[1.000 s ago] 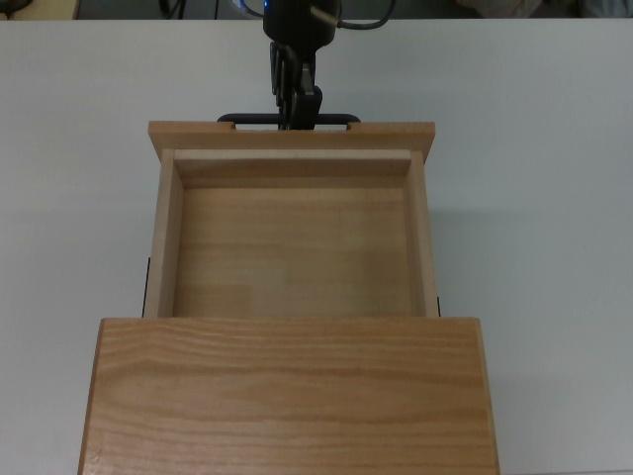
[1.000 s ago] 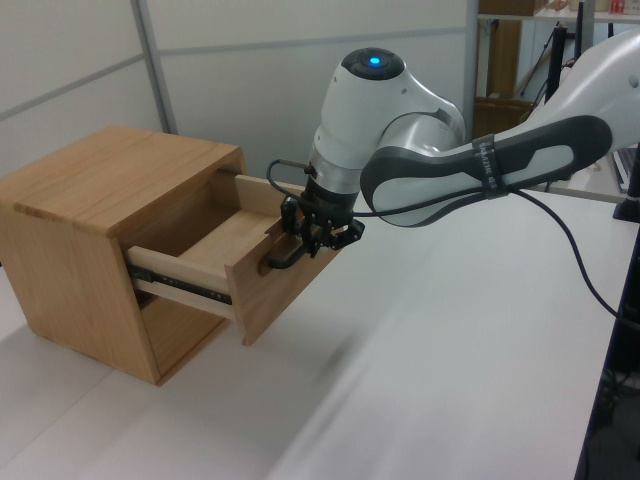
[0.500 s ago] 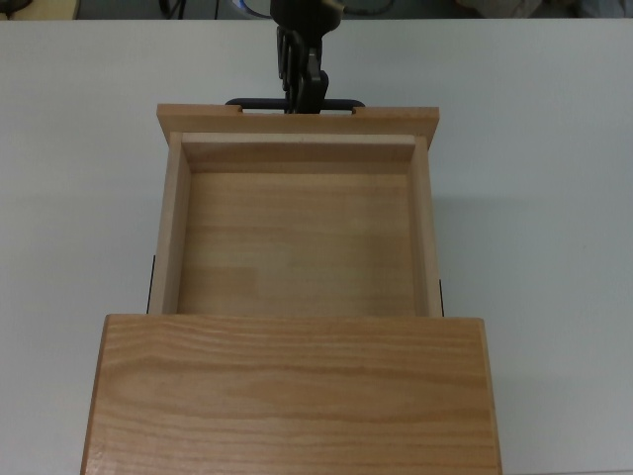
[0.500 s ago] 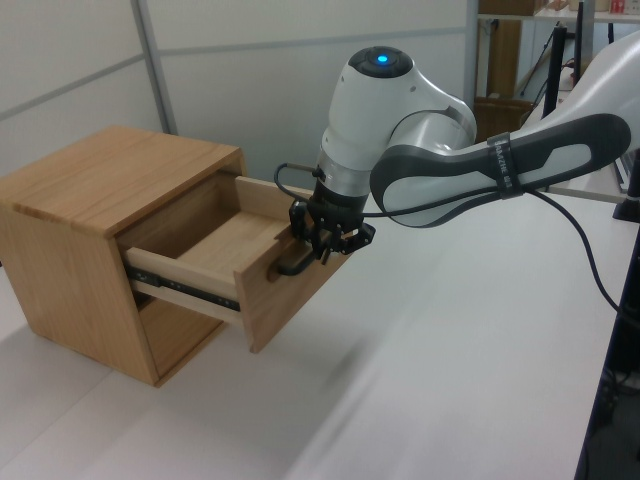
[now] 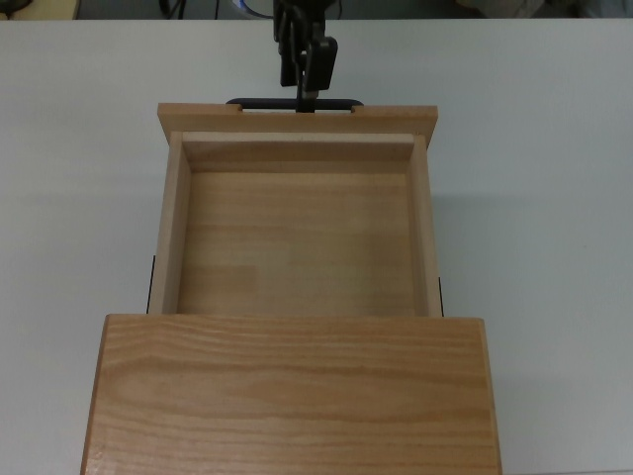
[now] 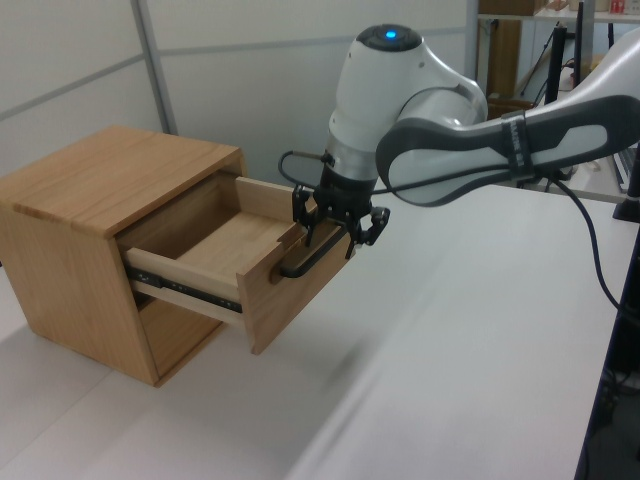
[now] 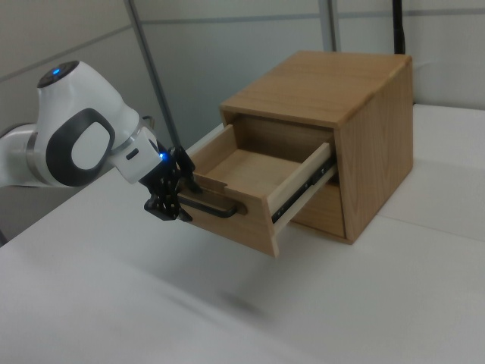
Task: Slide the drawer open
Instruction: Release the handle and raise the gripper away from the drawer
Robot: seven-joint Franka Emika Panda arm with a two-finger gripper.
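We see the hand point(image 6: 335, 226) at the black bar handle point(image 6: 304, 262) of the drawer point(image 6: 245, 262), its two fingers point(image 5: 318, 61) parted to either side of the bar with a visible gap, so it looks loosened around the handle and not clamped on it; in the top view the fingers stand just above the middle of the handle point(image 5: 294, 103), and in the right view the hand point(image 7: 168, 199) sits at the right view's left end of the bar point(image 7: 214, 207). Behind the hand we see the white and grey Franka arm point(image 6: 440, 120) with a blue light point(image 6: 388, 38) on its upper joint, and a black cable point(image 6: 590, 250) trailing from it. The drawer point(image 5: 297, 233) is pulled well out of the wooden cabinet point(image 6: 95, 240), riding on dark metal slide rails point(image 6: 180, 285), and its pale inside point(image 7: 250, 168) holds nothing that we can see. The cabinet point(image 7: 356, 129) stands on a plain white surface point(image 5: 554, 198), with grey wall panels point(image 6: 230, 70) behind it. We can read no brand, label or writing on the arm, the drawer or the cabinet in any view.
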